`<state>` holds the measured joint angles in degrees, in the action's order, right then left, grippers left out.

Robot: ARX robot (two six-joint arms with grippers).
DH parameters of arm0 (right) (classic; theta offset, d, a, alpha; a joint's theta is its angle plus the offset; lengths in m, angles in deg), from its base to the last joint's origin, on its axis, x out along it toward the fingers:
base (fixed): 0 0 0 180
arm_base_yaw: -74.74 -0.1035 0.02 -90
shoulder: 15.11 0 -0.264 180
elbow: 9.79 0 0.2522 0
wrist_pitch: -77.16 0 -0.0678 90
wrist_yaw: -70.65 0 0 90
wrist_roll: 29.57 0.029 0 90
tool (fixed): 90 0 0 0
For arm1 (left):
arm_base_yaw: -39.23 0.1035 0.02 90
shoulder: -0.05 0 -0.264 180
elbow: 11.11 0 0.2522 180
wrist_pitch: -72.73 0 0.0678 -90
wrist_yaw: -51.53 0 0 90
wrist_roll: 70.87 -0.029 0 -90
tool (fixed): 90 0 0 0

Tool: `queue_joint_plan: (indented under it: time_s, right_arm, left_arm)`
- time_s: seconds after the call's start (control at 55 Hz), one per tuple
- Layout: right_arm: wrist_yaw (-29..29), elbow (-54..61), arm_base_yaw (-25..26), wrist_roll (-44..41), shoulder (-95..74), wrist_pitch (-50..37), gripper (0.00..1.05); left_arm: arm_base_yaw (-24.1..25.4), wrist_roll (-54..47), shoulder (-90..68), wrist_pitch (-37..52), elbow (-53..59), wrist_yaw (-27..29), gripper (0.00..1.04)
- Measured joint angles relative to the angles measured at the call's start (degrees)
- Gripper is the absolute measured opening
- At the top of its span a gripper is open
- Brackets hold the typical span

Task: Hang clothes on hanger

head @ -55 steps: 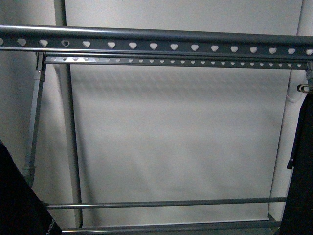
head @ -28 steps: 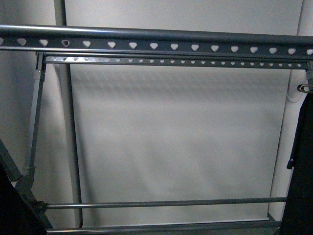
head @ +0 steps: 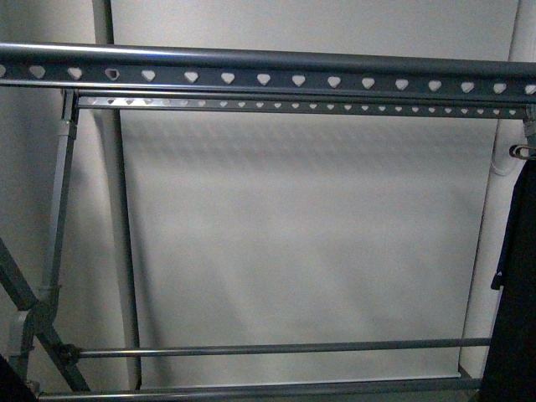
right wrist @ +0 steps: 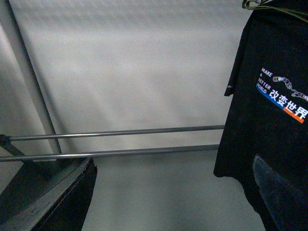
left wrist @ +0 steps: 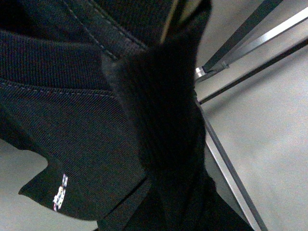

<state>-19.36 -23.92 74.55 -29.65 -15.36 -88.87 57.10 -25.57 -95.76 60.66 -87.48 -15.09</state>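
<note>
The grey rack (head: 268,77) spans the front view, its top rails pierced with heart-shaped holes. My left gripper is shut on a black T-shirt (left wrist: 72,125), whose ribbed collar and small coloured label fill the left wrist view. The cloth hides the fingers. Only a sliver of it shows at the lower left of the front view (head: 7,392). A second black T-shirt (right wrist: 269,120), printed "MAKE A BETTER WORLD" with a blue-and-red stripe, hangs from a wire hook at the rack's right end (head: 512,318). My right gripper (right wrist: 168,202) is open and empty, to the left of that shirt.
The rack's two thin lower rails (right wrist: 120,132) run across behind my right gripper. Its crossed diagonal legs (head: 33,318) stand at the lower left and also show in the left wrist view (left wrist: 231,168). A pale wall lies behind the rack.
The black cloth at the lower left of the front view has dropped almost out of sight, uncovering the rack's diagonal legs. The rack and the hanging shirt have not moved.
</note>
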Motion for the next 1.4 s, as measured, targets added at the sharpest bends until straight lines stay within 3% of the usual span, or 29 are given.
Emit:
queue_joint_plan:
  time_s: [0.109,0.345,0.6,0.727,0.818,0.964,1.073,1.236,1.4]
  right_arm:
    - [-0.02,0.0,0.0,0.0,0.0,0.0,0.97]
    - [-0.02,0.0,0.0,0.0,0.0,0.0,0.97]
    - [-0.02,0.0,0.0,0.0,0.0,0.0,0.97]
    - [-0.02,0.0,0.0,0.0,0.0,0.0,0.97]
    - [-0.02,0.0,0.0,0.0,0.0,0.0,0.97]
    - [-0.02,0.0,0.0,0.0,0.0,0.0,0.97]
    - [-0.02,0.0,0.0,0.0,0.0,0.0,0.97]
    - [-0.04,0.0,0.0,0.0,0.0,0.0,0.97]
    - [-0.02,0.0,0.0,0.0,0.0,0.0,0.97]
  left_arm:
    - [0.04,-2.03,3.1,0.39,3.96,-3.93,0.04]
    - [-3.58,-9.66,21.29,-4.37,15.74,-19.47,0.04]
    - [-13.46,-24.37,40.46,-11.32,20.2,-45.42,0.04]
    - [-18.69,-50.93,37.42,-24.85,13.51,-67.87,0.04]
    - [-19.67,-67.56,31.95,-34.14,8.98,-74.58,0.04]
    - [-20.7,-99.86,22.21,-44.89,1.64,-72.76,0.04]
    - [-22.25,-116.15,17.22,-41.92,-0.63,-69.81,0.04]
    - [-26.03,-128.58,15.45,-30.86,-0.55,-69.57,0.04]
    - [-28.46,-130.29,15.69,-20.65,0.74,-69.48,0.04]
